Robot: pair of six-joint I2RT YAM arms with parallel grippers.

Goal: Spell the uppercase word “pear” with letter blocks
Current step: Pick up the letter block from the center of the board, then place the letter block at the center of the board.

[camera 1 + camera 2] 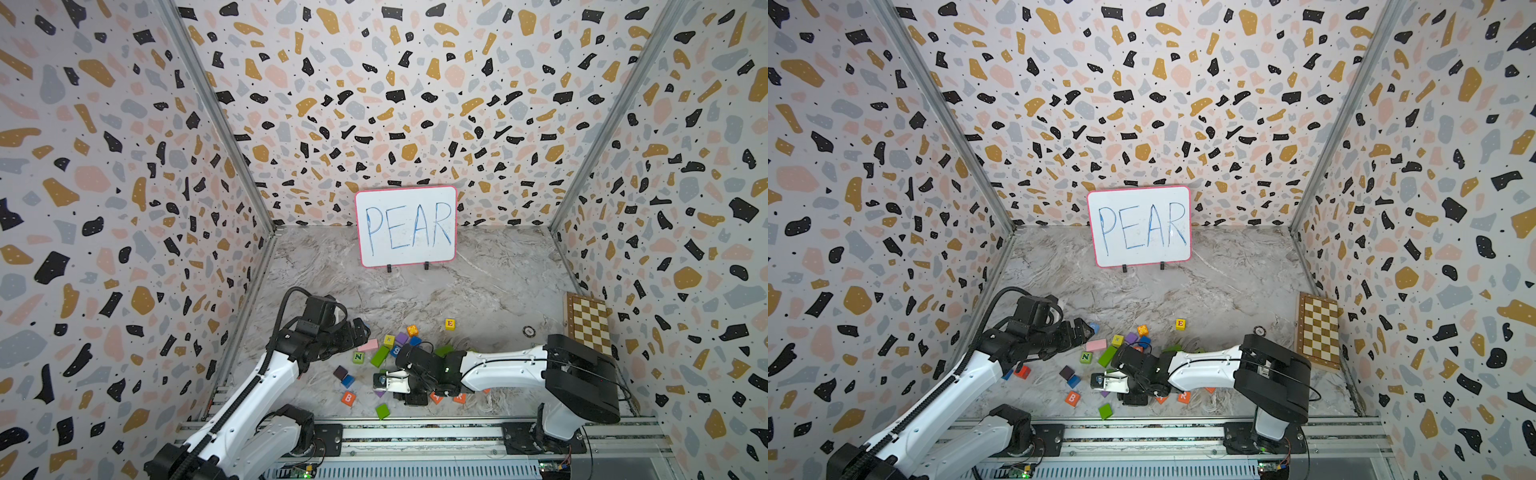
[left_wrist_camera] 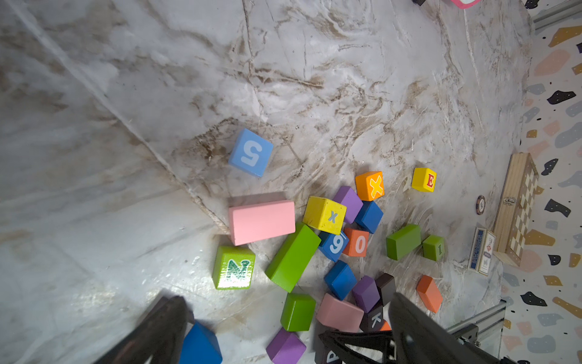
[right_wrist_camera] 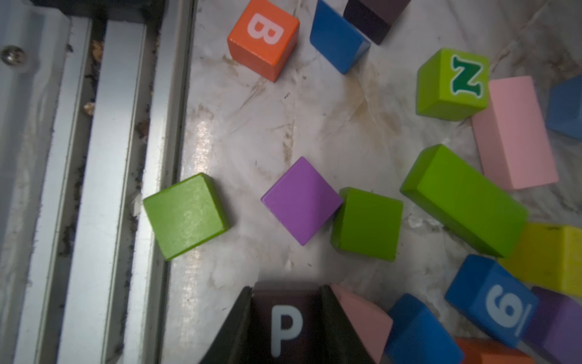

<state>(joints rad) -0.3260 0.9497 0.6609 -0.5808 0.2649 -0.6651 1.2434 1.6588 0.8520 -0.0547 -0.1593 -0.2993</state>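
The dark P block (image 3: pixel 286 321) sits squarely between the fingers of the right gripper (image 3: pixel 286 291), which pinch it on two opposite sides. Its letter face is turned to the wrist camera, and a pink block (image 3: pixel 359 315) lies just beside it. The left gripper (image 2: pixel 286 297) has its jaws spread wide with nothing between them. The yellow E block (image 1: pixel 449 323) stands alone on the table (image 1: pixel 478 291). The orange R block (image 1: pixel 1183 396) lies under the right arm, near the front rail (image 1: pixel 1142 434).

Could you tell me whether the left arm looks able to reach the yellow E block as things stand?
Probably yes: the yellow E block stands alone on bare table, and the left arm, jaws open, need only pass over the orange X block.
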